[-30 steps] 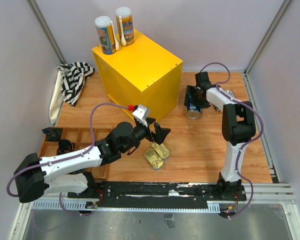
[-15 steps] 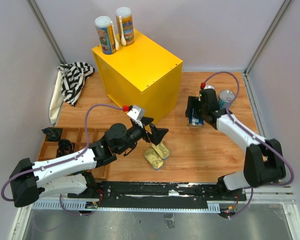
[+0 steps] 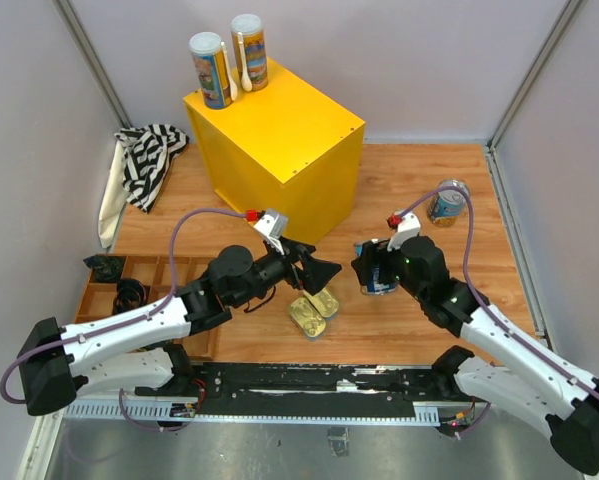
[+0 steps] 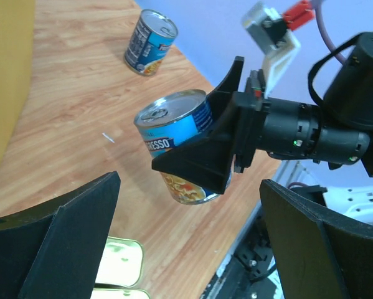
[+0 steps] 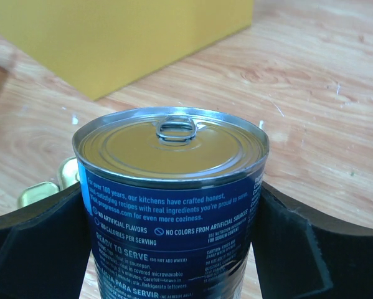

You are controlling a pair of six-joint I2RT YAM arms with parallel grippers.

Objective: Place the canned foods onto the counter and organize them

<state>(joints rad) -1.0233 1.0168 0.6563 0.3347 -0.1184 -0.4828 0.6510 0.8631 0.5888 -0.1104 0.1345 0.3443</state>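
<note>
My right gripper (image 3: 377, 272) is shut on a blue-labelled silver-topped can (image 5: 174, 205), holding it tilted well above the wooden floor (image 3: 409, 320); its black fingers (image 5: 37, 243) press both sides of the can. The held can (image 4: 177, 143) hangs straight in front of my left gripper (image 3: 317, 270), which stands open and empty a short way from it. A second blue can (image 3: 447, 202) stands at the back right. Two flat gold tins (image 3: 314, 308) lie below my left gripper. Two tall white-lidded cans (image 3: 210, 70) stand on the yellow counter's (image 3: 279, 140) far corner.
Two white spoons (image 3: 241, 60) lean between the tall cans. A striped cloth (image 3: 149, 160) lies left of the counter. A wooden compartment tray (image 3: 154, 280) with small black objects sits at the front left. Walls close the sides.
My right arm has carried the blue can from the back right to the front middle, close to my left gripper. This uncovered more of the second blue can. My left gripper shifted slightly.
</note>
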